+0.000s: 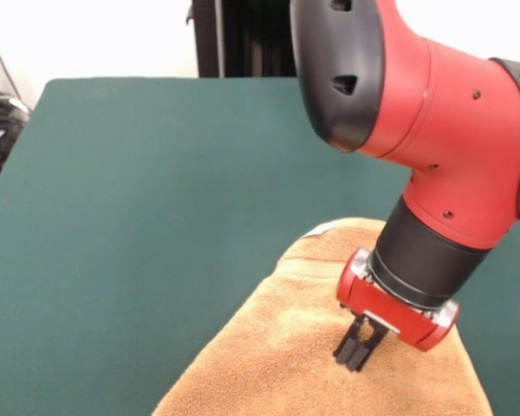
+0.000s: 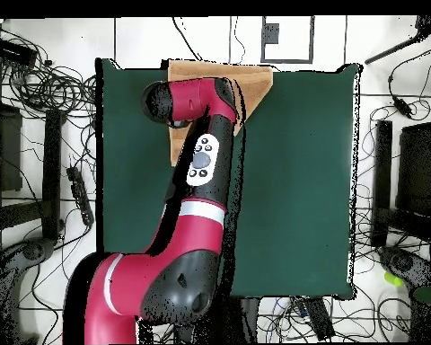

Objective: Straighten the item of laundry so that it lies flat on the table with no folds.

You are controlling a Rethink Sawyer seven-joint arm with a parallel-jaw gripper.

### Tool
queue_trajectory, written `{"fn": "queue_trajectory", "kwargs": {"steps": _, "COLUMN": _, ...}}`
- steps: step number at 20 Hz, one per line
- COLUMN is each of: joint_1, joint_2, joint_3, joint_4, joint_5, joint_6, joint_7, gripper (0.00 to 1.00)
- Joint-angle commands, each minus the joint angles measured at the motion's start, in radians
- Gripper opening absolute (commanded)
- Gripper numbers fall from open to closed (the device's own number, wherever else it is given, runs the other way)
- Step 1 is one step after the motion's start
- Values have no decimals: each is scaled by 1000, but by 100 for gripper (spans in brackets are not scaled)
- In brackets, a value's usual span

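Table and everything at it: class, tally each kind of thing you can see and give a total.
Orange-tan towel: 1
Green table: 1
Red and black arm: 1
Gripper: 1
Total: 4

Towel lies at the tabletop's near edge, front view; pincer right over it

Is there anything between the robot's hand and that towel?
Nothing visible. The hand sits right over the towel, its tips close together at the cloth. The table around the towel shows only green cloth.
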Motion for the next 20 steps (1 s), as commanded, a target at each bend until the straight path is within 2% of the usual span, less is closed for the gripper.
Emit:
{"fn": "queue_trajectory", "kwargs": {"steps": 1, "joint_1": 61, "joint_2": 268, "joint_3": 3, "joint_4": 31, "joint_5": 46, "joint_6": 268, "joint_7": 383, "gripper": 0}}
{"fn": "queue_trajectory", "kwargs": {"steps": 13, "joint_1": 39, "joint_2": 365, "joint_3": -119, "joint_4": -124, "joint_5": 81, "joint_6": 440, "joint_7": 431, "gripper": 0}}
{"fn": "queue_trajectory", "kwargs": {"steps": 20, "joint_1": 32, "joint_2": 357, "joint_3": -95, "joint_4": -114, "joint_5": 99, "joint_6": 441, "joint_7": 440, "gripper": 0}}
